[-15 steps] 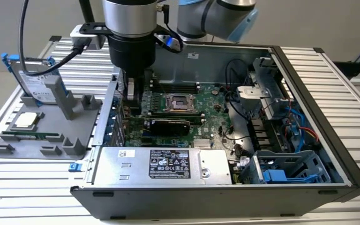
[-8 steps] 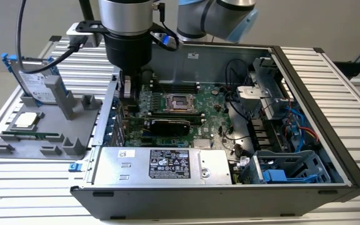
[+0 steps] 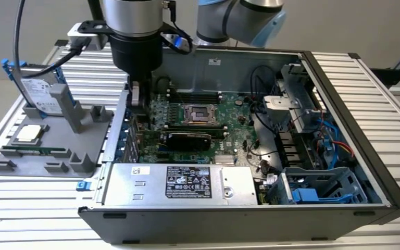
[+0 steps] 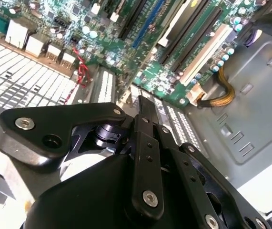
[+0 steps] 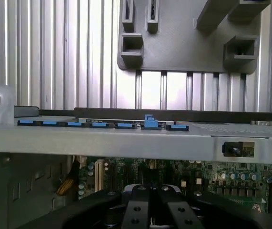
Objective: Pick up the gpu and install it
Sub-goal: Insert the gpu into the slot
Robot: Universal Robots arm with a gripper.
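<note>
The gpu (image 3: 189, 139) stands on edge in a slot on the green motherboard (image 3: 235, 130), inside the open computer case (image 3: 255, 219); its black shroud faces the front. My gripper (image 3: 139, 99) hangs over the case's wall on the exterior view's left, above and to the left of the gpu and apart from it. Both wrist views show its black fingers pressed together, the gripper (image 4: 143, 102) (image 5: 147, 191) shut with nothing between them. Under the fingertips lies the motherboard (image 4: 183, 43) with its long slots.
Left of the case, a grey fixture tray (image 3: 82, 166) carries a hard drive with blue rails (image 3: 37, 91), a processor chip (image 3: 29, 134) and a memory stick (image 3: 37, 151). A power supply (image 3: 179, 182) and a blue drive cage (image 3: 318, 190) line the case's front.
</note>
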